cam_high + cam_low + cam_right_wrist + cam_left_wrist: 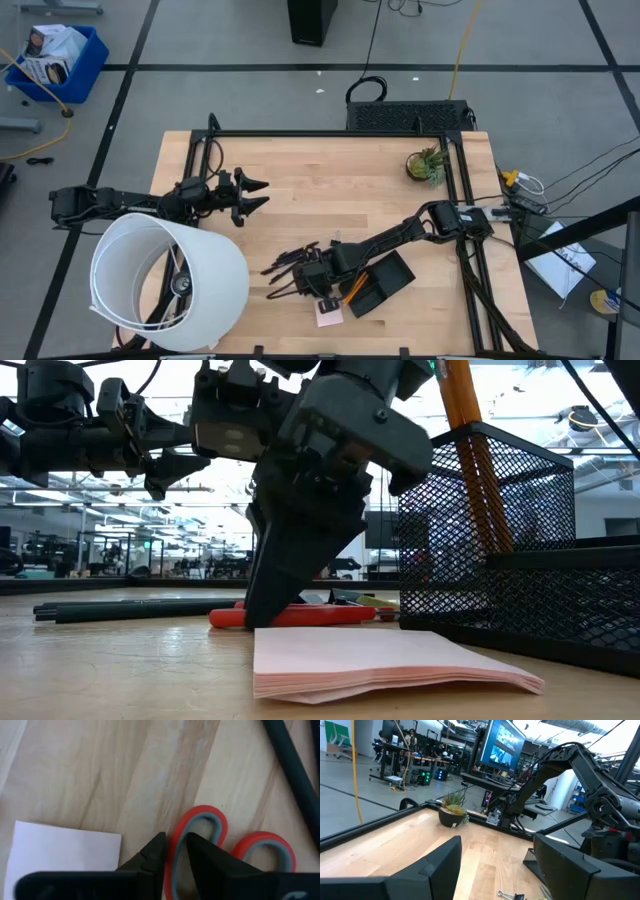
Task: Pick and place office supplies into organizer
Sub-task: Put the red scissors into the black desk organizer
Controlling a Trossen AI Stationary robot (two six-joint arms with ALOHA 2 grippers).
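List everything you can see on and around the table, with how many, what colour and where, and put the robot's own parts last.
scissors: one, red handles with grey lining, on the table beside the pink pad
sticky-note pad: one, pink, near the table's front edge, beside the organizer
organizer: one, black mesh, front middle of the table
pencils: two, orange, standing in the organizer
pens: several, black, lying left of the scissors
plant: one, green in a dark pot, back right of the table
lampshade: one, white, front left corner
left gripper: open, waiting above the table's left side
right gripper: fingers straddling one scissors handle loop
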